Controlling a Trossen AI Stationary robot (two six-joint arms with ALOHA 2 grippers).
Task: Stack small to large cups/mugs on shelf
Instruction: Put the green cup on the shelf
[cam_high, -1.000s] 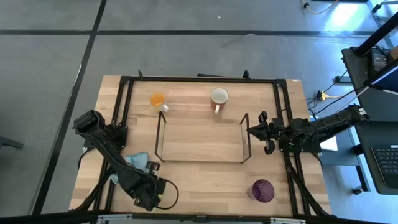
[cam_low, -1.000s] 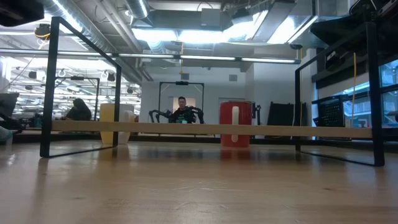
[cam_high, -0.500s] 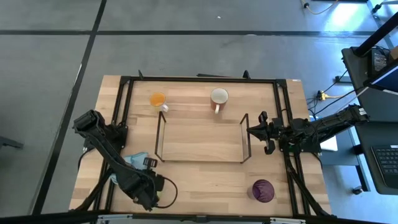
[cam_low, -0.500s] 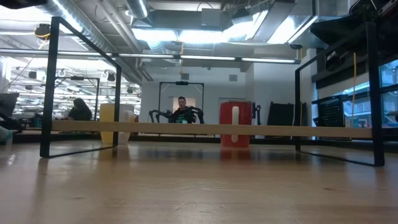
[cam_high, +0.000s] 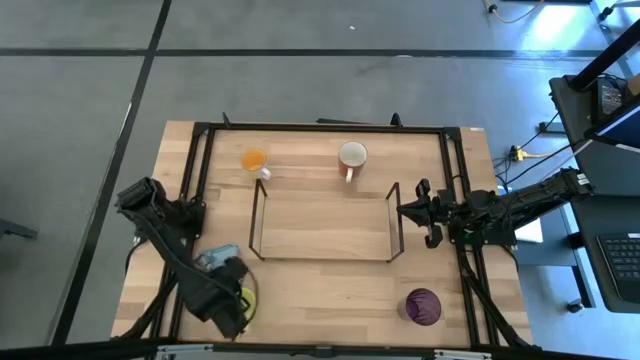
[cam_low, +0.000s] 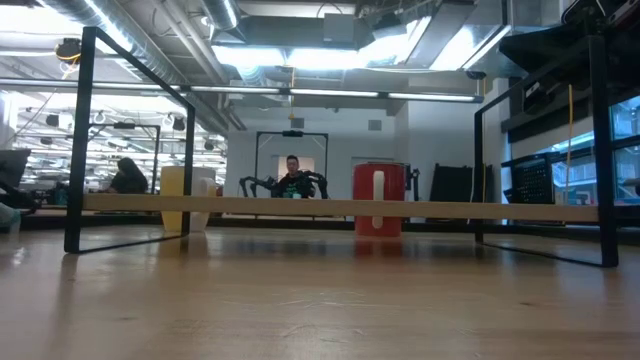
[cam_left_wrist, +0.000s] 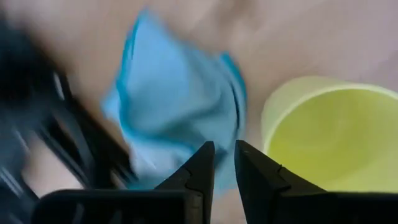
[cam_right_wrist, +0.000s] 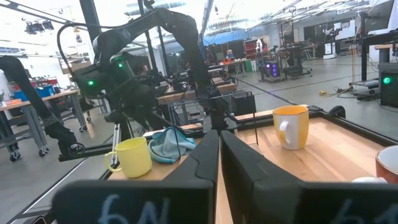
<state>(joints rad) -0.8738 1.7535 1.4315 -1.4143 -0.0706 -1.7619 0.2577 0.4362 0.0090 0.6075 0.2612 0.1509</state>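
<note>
Yellow-green mug (cam_left_wrist: 329, 137) just beside left gripper (cam_left_wrist: 224, 165), fingers nearly closed

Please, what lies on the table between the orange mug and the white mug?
Nothing lies there. In the high view, the stretch between the orange mug and the white mug is bare wooden table, just behind the wire shelf.

One camera is looking straight down over the bench (cam_high: 320, 285); another is peering level across it; both are sharing the shelf (cam_high: 322, 223).
</note>
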